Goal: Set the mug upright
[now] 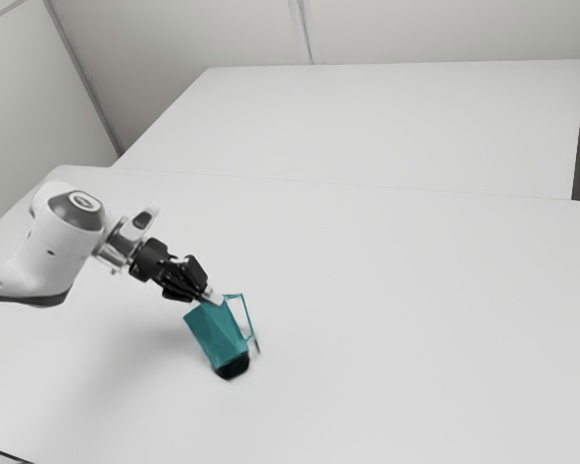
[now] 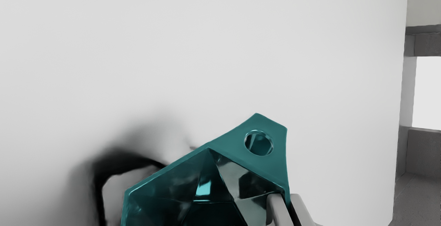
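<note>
The black gripper (image 1: 211, 297) reaches down to the top of a teal faceted mug (image 1: 216, 333) in the exterior view. The mug leans, its dark base low toward the exterior view's right and its handle on that same side. In the wrist view the mug (image 2: 234, 158) faces the camera with its open mouth, a flat corner with a round hole beside it. The gripper (image 2: 288, 203) pinches the mug's wall there, one finger inside the mouth and the other outside.
A wide white table (image 1: 416, 319) lies under the mug, with a dark shadow beside it in the wrist view. Another white surface (image 1: 387, 126) stands behind the table. A dark cable (image 1: 5, 454) lies at the exterior view's lower left.
</note>
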`<state>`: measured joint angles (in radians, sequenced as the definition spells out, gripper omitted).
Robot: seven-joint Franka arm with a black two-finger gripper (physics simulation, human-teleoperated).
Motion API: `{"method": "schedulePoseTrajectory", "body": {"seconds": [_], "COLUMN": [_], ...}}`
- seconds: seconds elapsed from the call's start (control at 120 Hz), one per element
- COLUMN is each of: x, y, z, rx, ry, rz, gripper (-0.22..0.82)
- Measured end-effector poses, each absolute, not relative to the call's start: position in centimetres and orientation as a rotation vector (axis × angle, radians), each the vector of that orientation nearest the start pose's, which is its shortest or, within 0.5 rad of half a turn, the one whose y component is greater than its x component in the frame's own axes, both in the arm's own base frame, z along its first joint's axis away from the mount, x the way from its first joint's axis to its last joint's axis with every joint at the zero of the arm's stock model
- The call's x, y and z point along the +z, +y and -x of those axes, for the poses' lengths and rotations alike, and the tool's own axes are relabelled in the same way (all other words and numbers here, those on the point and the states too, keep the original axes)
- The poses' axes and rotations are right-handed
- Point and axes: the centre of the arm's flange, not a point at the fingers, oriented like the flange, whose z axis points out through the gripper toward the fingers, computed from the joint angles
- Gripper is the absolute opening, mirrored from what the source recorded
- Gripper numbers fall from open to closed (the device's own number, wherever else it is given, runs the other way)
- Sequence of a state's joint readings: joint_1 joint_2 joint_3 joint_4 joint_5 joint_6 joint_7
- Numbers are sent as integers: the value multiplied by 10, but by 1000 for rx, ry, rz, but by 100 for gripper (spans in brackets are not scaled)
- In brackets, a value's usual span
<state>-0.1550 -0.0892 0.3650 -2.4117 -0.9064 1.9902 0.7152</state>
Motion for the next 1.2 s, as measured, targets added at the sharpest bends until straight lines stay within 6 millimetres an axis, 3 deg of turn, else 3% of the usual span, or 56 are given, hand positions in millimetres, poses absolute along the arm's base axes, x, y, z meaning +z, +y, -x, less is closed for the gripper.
{"method": "schedulePoseTrajectory", "body": {"seconds": [0.567,1.017,1.2], "x": [381,430,444], "y": [29,15,-4], "z": [-462,-483,-489], "rx": [99,68,28], "ry": [7,-155,-236], "rz": [-2329,-2583,-2720], "gripper": [-18,-18,-18]}}
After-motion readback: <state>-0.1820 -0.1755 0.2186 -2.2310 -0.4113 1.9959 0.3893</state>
